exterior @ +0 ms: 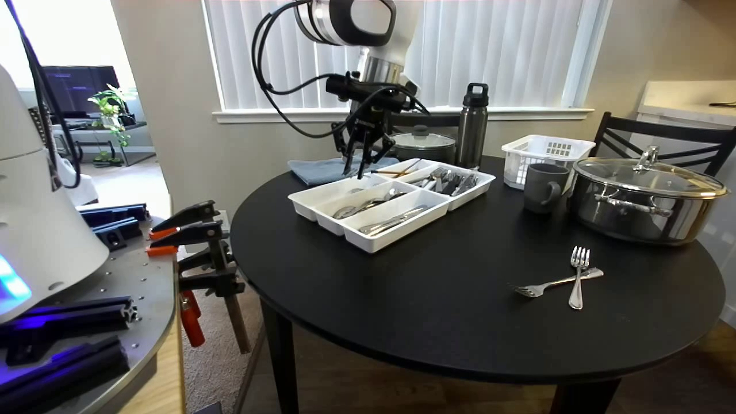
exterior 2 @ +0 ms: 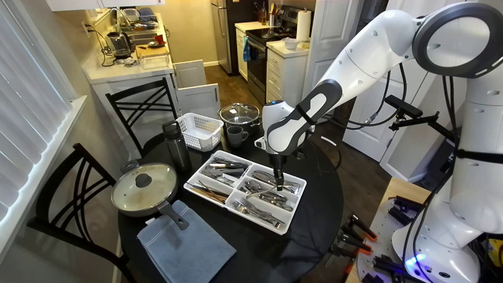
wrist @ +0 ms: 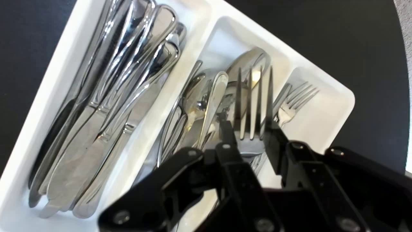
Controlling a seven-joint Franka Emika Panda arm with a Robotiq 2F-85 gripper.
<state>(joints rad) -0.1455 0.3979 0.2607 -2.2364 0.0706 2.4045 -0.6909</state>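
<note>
Gripper [wrist: 250, 133], one: I have its jaws drawn in to a narrow gap, pinching one fork.

Fork [wrist: 251, 146], metal, one: gripped about its head, tines bare past the jaws, handle hidden from me in the wrist view; held above the tray, over the spoons in an exterior view.

Tray [exterior: 411, 229], white plastic, divided, on a round black table [exterior: 437, 316]. Contents, each in its own compartment: knives [wrist: 77, 154]; spoons [wrist: 193, 106], heaped; stored forks [exterior 2: 255, 212]; thin sticks [exterior 2: 209, 192]; dark-handled utensils [exterior 2: 228, 169].

Loose pair [exterior: 577, 283], two forks, crossed, lying on the table well apart from the tray.

Also on the table, I list: mug [exterior: 540, 187], grey, beside a lidded pot [exterior: 638, 213]; basket [exterior 2: 202, 141], white; bottle [exterior: 472, 135], upright; pan [exterior 2: 145, 196], lidded, handle reaching over a folded blue cloth [exterior 2: 192, 247].
</note>
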